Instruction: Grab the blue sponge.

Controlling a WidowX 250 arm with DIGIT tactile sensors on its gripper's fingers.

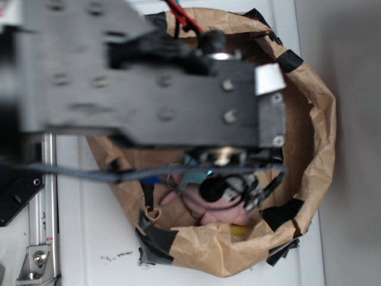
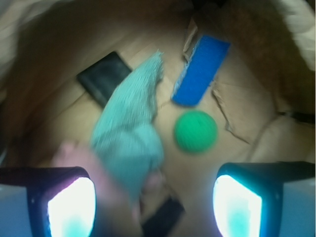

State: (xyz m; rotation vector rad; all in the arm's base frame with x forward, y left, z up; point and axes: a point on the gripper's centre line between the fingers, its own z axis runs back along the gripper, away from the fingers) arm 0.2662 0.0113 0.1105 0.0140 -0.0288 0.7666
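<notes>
Fingers [image 2: 71, 207] of the claw [image 2: 154, 207] frame the bottom of the wrist view, one glowing pad at lower left and one at lower right, set wide apart and released, with nothing between them but blurred pink stuff [image 2: 94, 173] and a dark strap [image 2: 163, 217] low down. Just beyond the left finger a pale teal cloth [image 2: 131, 128] lies bunched, narrowing to a point that reaches away from the claw. Ahead and a little right of centre sits a round green ball [image 2: 195, 131], apart from both fingers. Farther still, past the ball, lies the blue sponge [image 2: 201, 70], flat on the brown paper floor [image 2: 247, 103]; its long axis runs on a slant, the near end toward the cloth tip, the far end pointing up and to the right, with a pale edge strip along its left side. A dark rectangular patch [image 2: 104, 76] lies far left. From the exterior view the arm [image 1: 155, 89] hangs over a crumpled brown paper bin [image 1: 318, 119], hiding most of what is inside; a sliver of blue shows beneath it.
</notes>
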